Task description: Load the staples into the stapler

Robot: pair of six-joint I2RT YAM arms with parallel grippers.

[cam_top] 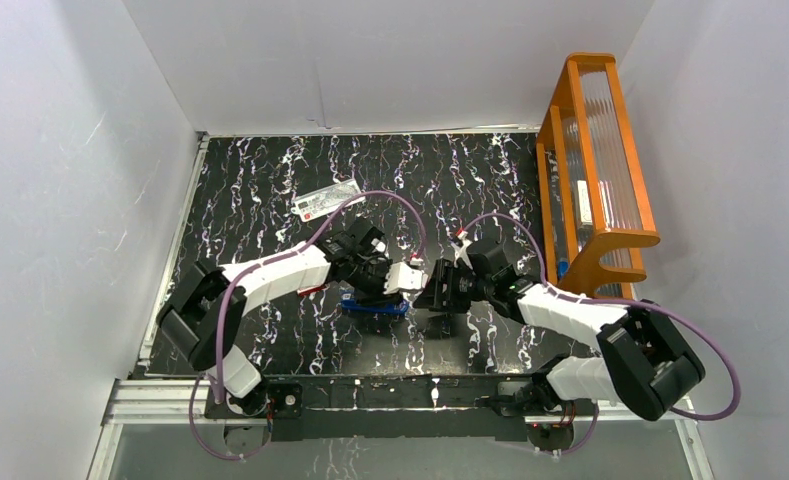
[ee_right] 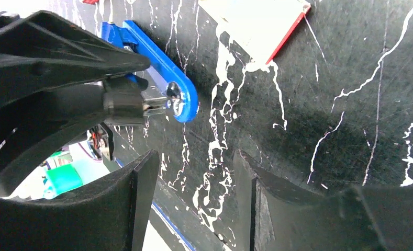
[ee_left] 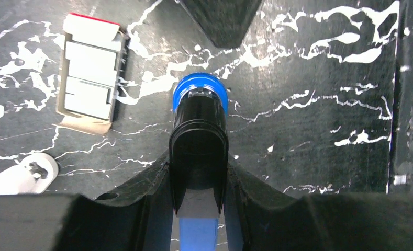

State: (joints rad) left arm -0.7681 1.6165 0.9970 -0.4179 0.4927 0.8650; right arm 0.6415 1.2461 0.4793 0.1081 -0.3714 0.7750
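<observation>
White walls [cam_top: 70, 150] close in a black table [cam_top: 270, 190] veined with white, marble-style. At its right edge stands an orange wooden rack [cam_top: 625, 238] with ribbed clear panels. The two arms reach inward from the near edge and meet close together at mid-table.

Far back, well apart from the arms, lies a flat clear packet [cam_top: 327, 200] with a white-and-red label; its print is too small to read.

The stapler [ee_left: 199, 136] is held up off the table under the left arm's wrist, with its blue nose pointing away from the left wrist camera and its black part uppermost. The left gripper [ee_left: 198, 163] is clenched on it, a finger pressed to each side. The right gripper [ee_right: 193, 162] hangs just beside the stapler's rounded blue end, its jaws spread over bare table with nothing between them.

Just left of the stapler in the left wrist view sits the staples' small cardboard tray [ee_left: 63, 73], red at its far end, with pale blocks [ee_left: 89, 63] lying in it. No writing shows on the tray.
</observation>
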